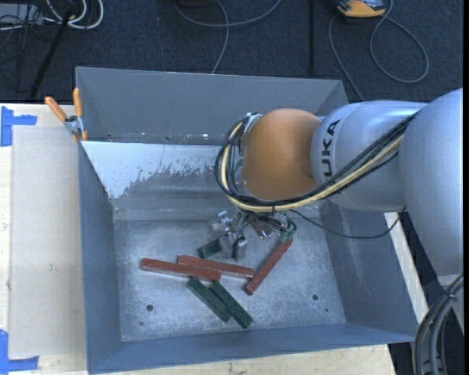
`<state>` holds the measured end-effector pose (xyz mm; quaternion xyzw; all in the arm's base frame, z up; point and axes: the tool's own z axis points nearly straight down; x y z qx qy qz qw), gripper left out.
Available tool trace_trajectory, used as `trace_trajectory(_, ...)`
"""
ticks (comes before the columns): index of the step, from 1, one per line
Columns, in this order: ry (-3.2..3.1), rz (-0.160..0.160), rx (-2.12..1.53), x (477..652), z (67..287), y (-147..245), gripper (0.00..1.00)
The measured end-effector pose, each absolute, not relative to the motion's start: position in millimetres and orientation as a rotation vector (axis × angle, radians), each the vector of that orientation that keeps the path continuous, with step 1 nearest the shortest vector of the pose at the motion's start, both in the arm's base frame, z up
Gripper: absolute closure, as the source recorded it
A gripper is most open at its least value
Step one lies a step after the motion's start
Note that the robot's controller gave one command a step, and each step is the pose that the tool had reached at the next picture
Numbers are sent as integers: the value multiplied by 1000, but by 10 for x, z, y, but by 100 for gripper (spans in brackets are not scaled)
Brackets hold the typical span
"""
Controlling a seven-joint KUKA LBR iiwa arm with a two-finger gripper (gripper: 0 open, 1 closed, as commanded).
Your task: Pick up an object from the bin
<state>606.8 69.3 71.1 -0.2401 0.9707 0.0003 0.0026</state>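
Observation:
My gripper hangs low over the middle of the bin floor, mostly hidden under the arm's orange cover. A short dark green piece lies just to its lower left, touching or nearly touching it. A red-brown stick lies slanted just right of the gripper, its upper end close beside it. Two more red-brown sticks lie flat, end over end, in front of the gripper. Whether anything is held I cannot tell.
Two dark green sticks lie side by side under the red-brown ones, toward the front wall. The arm comes in from the right and covers the bin's right rear part. The left rear part of the floor is bare metal.

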Motion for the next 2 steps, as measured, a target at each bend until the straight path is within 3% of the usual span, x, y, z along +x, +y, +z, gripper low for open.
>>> trace_trajectory(1,3033,-3,-786,6045,1712,417,100)
trace_trajectory(2,3012,-2,-852,5896,3408,655,100)
